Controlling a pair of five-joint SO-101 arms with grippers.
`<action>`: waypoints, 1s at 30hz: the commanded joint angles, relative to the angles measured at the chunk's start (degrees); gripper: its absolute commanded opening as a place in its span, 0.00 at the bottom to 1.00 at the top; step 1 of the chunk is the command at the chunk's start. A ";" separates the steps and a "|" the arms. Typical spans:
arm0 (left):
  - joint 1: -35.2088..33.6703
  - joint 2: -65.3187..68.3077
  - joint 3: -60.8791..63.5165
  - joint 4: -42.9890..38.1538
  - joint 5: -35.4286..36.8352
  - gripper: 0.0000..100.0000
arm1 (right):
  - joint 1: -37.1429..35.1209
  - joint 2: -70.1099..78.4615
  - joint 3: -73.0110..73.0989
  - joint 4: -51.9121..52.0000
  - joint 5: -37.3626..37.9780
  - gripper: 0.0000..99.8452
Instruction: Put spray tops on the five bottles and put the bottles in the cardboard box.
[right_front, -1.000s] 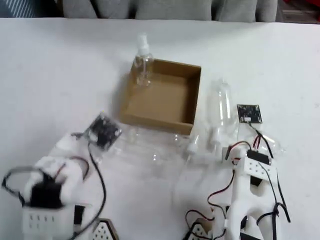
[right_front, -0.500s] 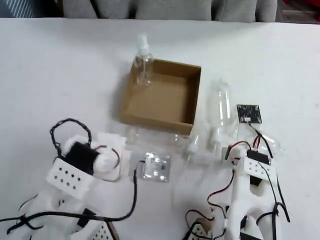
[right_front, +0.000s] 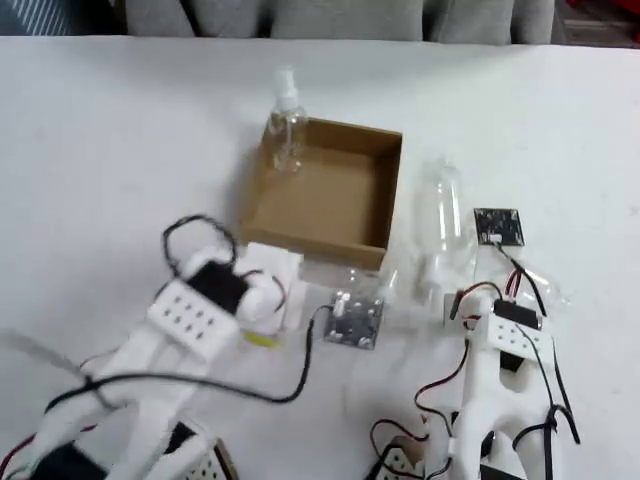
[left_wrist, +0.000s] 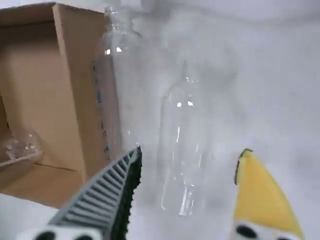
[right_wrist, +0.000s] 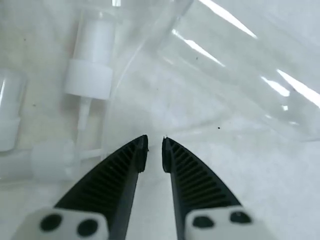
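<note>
Jaws of the left arm are mostly hidden under its wrist in the high view, with only the yellow finger showing just below it, and those of the right arm lie under its own body at lower right. One cardboard box sits mid-frame on the white desk, well apart from the desk's far edge along the top. One capped bottle stands upright at the box's upper-left corner. One lying bottle rests just beside the box's right wall. The left arm's wrist is near the box's lower wall.

From the left wrist, the left jaws are spread wide, with the grey finger at lower left and the yellow finger at lower right. Neither touches anything. Two clear bottles lie ahead. A bare-necked bottle lies in line with the gap between the fingers. A second bottle, also without a top, lies against the box's outer wall. Something clear and rounded shows inside the box at the left edge.

From the right wrist, the right jaws are almost pressed together, with only a thin slit between the black fingers and nothing in it. Three white spray tops lie on the left side of the frame: one at the top, one cut by the left edge, and one just beside the fingers. One clear bottle crosses the upper right.
</note>
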 joint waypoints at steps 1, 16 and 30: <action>1.01 9.54 -8.79 -2.20 1.41 0.30 | -0.66 -0.57 -0.44 -1.01 0.62 0.03; 2.86 24.31 -13.19 -5.10 1.93 0.30 | -0.75 -0.57 -0.44 -1.10 3.43 0.03; 2.86 34.95 -13.10 -9.41 3.87 0.29 | -0.75 -0.57 -0.44 -1.10 3.43 0.03</action>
